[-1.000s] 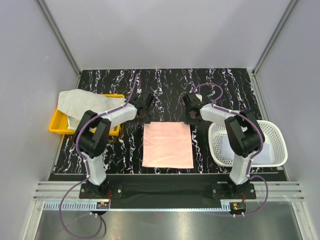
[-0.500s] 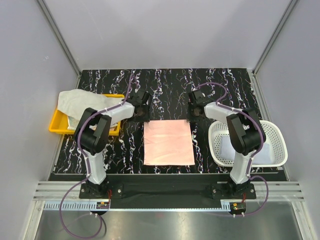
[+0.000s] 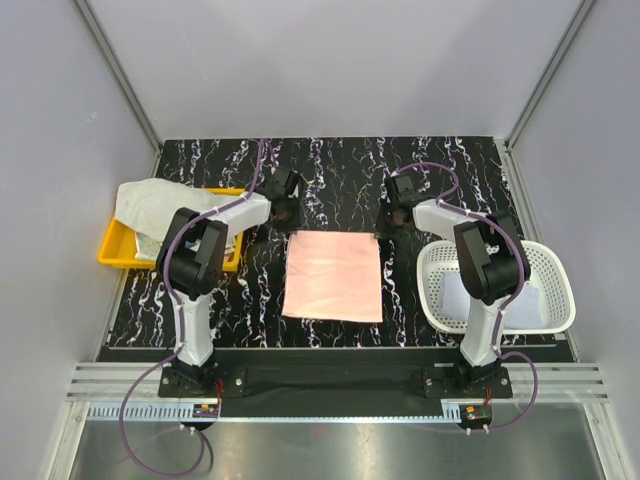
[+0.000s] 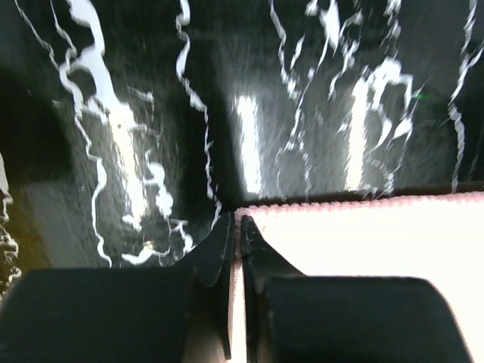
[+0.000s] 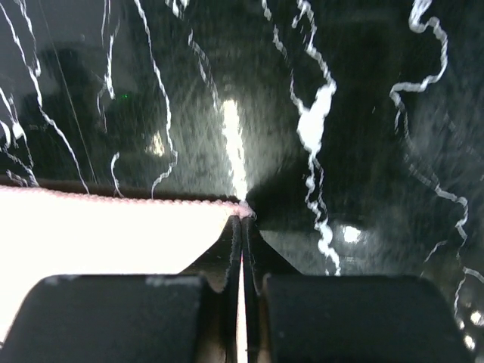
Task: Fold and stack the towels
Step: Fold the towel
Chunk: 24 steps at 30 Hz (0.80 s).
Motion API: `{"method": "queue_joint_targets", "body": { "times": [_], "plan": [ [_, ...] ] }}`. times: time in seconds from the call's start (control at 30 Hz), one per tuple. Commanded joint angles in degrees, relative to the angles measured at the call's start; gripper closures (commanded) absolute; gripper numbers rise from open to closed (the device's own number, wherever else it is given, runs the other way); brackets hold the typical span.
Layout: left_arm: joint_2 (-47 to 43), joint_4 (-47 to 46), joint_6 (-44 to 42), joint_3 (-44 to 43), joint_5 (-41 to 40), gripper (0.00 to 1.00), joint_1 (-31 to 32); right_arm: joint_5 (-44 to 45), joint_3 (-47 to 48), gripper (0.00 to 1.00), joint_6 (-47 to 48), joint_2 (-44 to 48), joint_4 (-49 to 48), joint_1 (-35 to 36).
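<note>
**Top external: both far corners pinched, and the grip is thin**

Pink towel (image 3: 333, 277) lies flat mid-surface, between my two arms. My left tool (image 4: 236, 234) is clamped on its far-left corner and my right tool (image 5: 242, 227) on its far-right corner. Each pair of jaws is all but touching, with only cloth between.

What I'm watching: these are bites on the very tip of each corner. A quick lift could let one slide out, and the fold would go crooked. If my arms travel unevenly I'd expect the same skewed edge.

As for room, the far side of the surface (image 3: 340, 165) is open, with plenty of space there. On the left, the yellow tray (image 3: 112, 252) with a whitish towel (image 3: 150, 200) sits near my left elbow. On the right, the white basket (image 3: 560, 290) is just beside my right arm. Toward me, the towel's near edge lies close to the surface's edge, so I judge the fold must land short.
</note>
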<state>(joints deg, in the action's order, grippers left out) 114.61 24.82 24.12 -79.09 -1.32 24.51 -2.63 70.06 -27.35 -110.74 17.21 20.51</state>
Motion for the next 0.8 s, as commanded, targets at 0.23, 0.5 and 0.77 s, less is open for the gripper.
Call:
{"method": "queue_joint_targets", "body": {
  "times": [0.23, 0.5, 0.77],
  "plan": [
    [-2.7, -1.8, 0.1, -7.4, 0.1, 1.00, -1.0, -2.2, 4.7, 1.00, -0.7, 2.8, -1.9, -1.9],
    [-12.2, -4.5, -0.2, 1.2, 0.1, 1.00, -0.9, -5.0, -2.7, 1.00, -2.0, 13.6, -4.4, -1.5],
    [-20.4, -8.2, 0.7, 14.1, 3.0, 1.00, -0.3, -4.1, -14.5, 1.00, -3.2, 23.6, -6.4, 2.0]
  ]
}}
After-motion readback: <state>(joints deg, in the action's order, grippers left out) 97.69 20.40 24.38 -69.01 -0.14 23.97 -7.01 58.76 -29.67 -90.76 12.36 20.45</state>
